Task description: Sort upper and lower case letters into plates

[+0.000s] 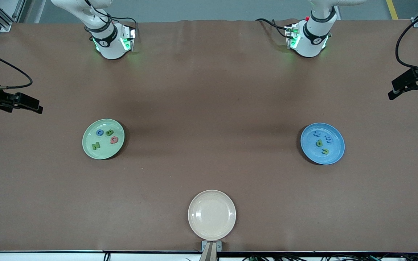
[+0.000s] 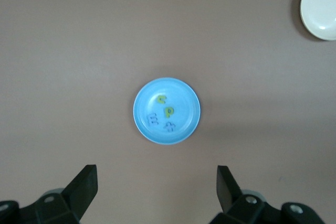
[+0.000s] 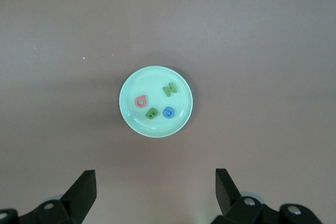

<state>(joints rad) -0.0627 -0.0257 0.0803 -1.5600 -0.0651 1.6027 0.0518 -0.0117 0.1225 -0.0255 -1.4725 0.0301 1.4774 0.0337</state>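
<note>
The pale green plate (image 1: 102,153) lies toward the right arm's end of the table and holds several letters: a blue one (image 1: 100,132), a green one (image 1: 109,132), a pink one (image 1: 114,140) and a green N (image 1: 95,146). The blue plate (image 1: 336,152) lies toward the left arm's end and holds several small letters, two blue (image 1: 327,137) and two green (image 1: 319,143). My left gripper (image 2: 157,174) is open and empty, high over the table beside the blue plate (image 2: 181,95). My right gripper (image 3: 156,177) is open and empty, high over the table beside the green plate (image 3: 152,80).
A cream-beige plate (image 1: 212,215) with nothing in it lies at the table's edge nearest the front camera, midway between the arms; it also shows in the left wrist view (image 2: 320,3). My black grippers are over both ends of the table.
</note>
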